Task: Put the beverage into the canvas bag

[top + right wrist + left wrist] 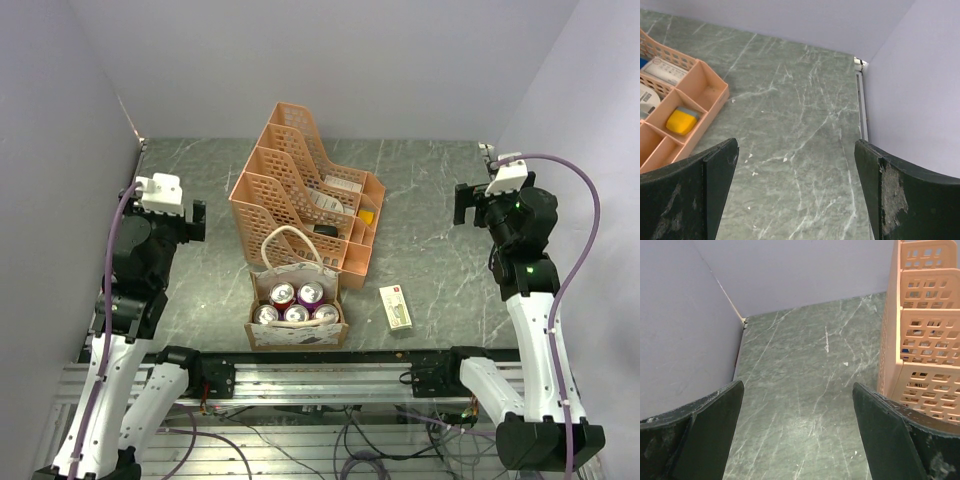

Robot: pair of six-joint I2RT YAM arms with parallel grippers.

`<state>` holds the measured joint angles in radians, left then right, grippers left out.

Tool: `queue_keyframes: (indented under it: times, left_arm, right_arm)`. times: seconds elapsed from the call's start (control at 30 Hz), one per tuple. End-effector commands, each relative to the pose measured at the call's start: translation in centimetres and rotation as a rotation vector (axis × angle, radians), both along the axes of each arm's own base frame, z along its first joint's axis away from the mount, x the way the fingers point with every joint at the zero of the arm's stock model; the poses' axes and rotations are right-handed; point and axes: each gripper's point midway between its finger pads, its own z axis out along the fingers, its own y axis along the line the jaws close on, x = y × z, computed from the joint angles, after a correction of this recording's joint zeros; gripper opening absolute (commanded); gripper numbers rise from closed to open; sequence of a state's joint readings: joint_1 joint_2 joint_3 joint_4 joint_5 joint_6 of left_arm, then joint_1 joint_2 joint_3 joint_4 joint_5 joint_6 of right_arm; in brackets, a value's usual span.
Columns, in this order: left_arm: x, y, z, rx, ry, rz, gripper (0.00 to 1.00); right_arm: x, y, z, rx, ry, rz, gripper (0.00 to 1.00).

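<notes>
On the worktop [440, 200], just nearer than the peach organizer [290, 160], the canvas bag [297, 337] holds five upright cans [297, 314], so the task looks done and the left fingers [715, 430] and right fingers [900, 195], both wide open and empty, need only park well clear.

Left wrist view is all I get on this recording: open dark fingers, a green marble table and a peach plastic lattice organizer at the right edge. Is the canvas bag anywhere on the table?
Observer: Yes. The small tan-brown canvas tote bag with cream loop handles stands just in front of that peach plastic lattice organizer, on its near side.
Operator: Is anything in it?
Observer: Five beverage cans stand upright inside, with their silver tops showing.
Operator: And the right arm?
Observer: The right gripper is open and holds nothing, over the green marble table to the right of the organizer.
</notes>
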<state>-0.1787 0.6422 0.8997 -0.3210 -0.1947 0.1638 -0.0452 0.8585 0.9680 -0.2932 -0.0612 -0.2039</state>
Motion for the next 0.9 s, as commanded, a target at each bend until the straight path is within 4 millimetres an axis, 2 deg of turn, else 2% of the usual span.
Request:
queue_keyframes:
  times: [0.0, 0.37, 0.87]
  left_arm:
    - [-0.42, -0.29, -0.46, 0.006, 0.005, -0.030, 1.00]
    - [-0.47, -0.16, -0.73, 0.018, 0.013, -0.026, 0.95]
    - [-0.50, 0.07, -0.82, 0.022, 0.015, -0.018, 0.93]
  right_arm:
    - [-0.38, -0.56, -0.53, -0.033, 0.018, -0.002, 1.00]
    - [-0.43, -1.28, -0.80, -0.056, 0.032, -0.027, 1.00]
    - [-0.40, -0.90, -1.20, -0.061, 0.047, -0.001, 1.00]
